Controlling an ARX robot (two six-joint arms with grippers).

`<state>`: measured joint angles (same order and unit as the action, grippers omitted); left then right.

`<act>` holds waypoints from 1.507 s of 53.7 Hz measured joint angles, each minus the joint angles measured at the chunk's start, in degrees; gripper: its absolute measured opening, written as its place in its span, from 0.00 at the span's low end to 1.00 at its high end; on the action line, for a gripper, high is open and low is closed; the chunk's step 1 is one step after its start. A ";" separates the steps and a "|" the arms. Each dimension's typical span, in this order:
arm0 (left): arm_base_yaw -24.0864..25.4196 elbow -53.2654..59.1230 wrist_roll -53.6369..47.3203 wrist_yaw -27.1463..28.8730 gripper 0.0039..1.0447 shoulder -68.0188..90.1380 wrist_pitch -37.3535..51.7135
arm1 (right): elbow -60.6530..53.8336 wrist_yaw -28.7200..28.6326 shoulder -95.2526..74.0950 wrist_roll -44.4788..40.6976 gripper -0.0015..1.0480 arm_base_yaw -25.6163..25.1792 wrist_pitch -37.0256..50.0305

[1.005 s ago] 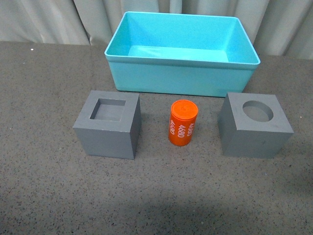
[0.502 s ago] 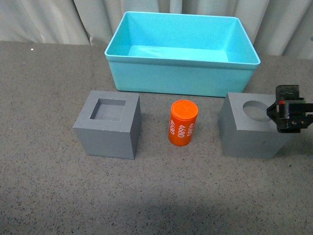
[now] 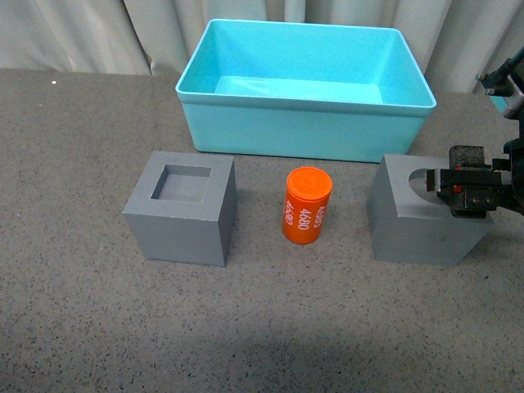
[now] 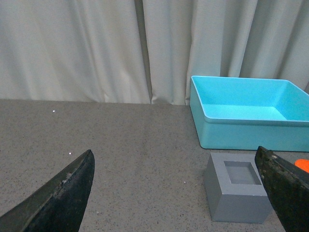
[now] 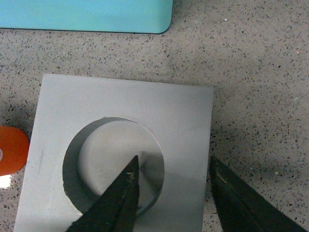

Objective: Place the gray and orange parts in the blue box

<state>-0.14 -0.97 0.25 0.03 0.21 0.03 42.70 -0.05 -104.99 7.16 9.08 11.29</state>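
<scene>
The blue box (image 3: 303,131) stands at the back of the table. In front of it are a gray cube with a square recess (image 3: 182,209) on the left, an orange cylinder (image 3: 306,206) marked "4680" in the middle, and a gray cube with a round recess (image 3: 413,217) on the right. My right gripper (image 3: 468,192) is closing over the right side of that cube (image 5: 120,111). One finger is over the round recess and the other is past the cube's outer edge. My left gripper (image 4: 175,157) is open and holds nothing, with the square-recess cube (image 4: 236,191) ahead of it.
Pale curtains hang behind the dark speckled table. The wrist views show the box wall (image 4: 251,128) (image 5: 87,14) and slivers of the orange cylinder (image 4: 303,165) (image 5: 10,150). The left arm is out of the front view.
The right arm has come in from the right edge of the front view. Its closing gripper has moved a little left over the round-recess cube. The parts have not moved.
</scene>
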 joint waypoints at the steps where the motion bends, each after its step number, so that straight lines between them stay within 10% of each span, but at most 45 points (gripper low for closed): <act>1: 0.00 0.00 0.02 0.02 0.94 0.00 0.00 | 0.02 -0.02 0.00 0.15 0.37 0.00 -0.09; 10: 0.00 0.00 0.00 0.00 0.94 0.00 0.00 | 0.26 -0.13 0.24 1.07 0.19 -0.04 -0.85; 43: 0.00 0.00 0.02 0.00 0.94 0.00 0.00 | 5.40 -9.92 20.35 6.21 0.17 -0.55 -2.73; 81: 0.00 0.00 0.02 0.00 0.94 0.00 0.00 | 42.01 -2.60 -20.83 6.03 0.17 1.88 -9.88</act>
<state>-0.14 -0.97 0.27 0.03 0.21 0.03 84.71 -2.66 -125.82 13.19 10.96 1.41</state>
